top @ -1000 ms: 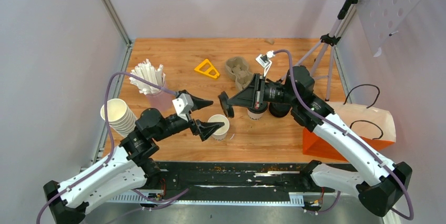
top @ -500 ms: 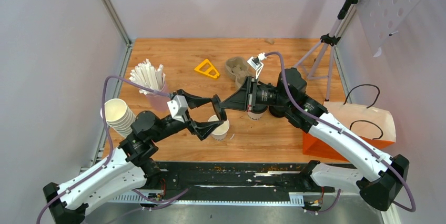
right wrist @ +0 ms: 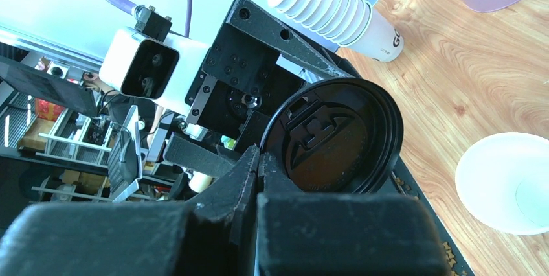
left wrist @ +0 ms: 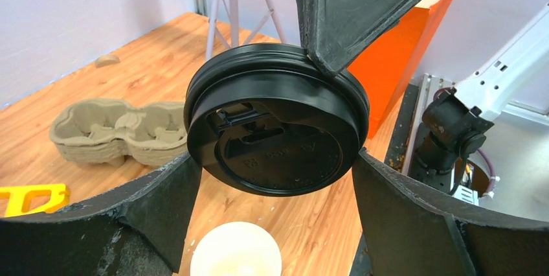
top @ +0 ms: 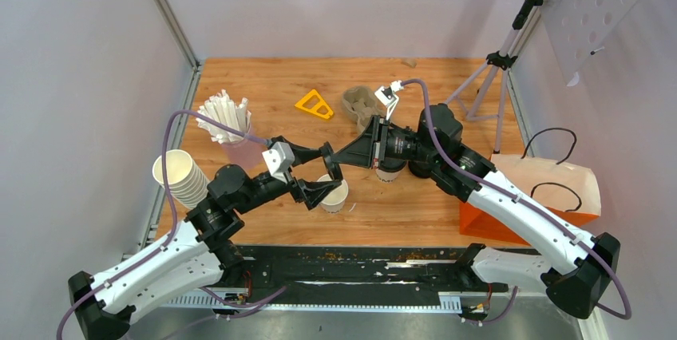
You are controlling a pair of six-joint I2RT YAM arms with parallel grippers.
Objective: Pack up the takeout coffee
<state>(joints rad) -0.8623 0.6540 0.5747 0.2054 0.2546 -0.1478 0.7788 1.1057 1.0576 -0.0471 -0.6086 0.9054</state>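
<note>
A planked wooden table carries everything, and places here are told from the lidless white paper cup standing near its front middle. To the right of that cup, at the table's edge, lies an orange bag with a pale flap and thin black handles. To the cup's left leans a ribbed stack of cream cups. Behind it sits a rough grey-brown moulded pulp carrier. Just above the cup hangs a round, glossy black lid with an embossed sip tab. The right gripper is pinched tight on the lid's rim. The left gripper stands wide, one finger on each side of the lid; whether they touch it cannot be told. Right of the cup, another white cup is mostly hidden under the right arm.
</note>
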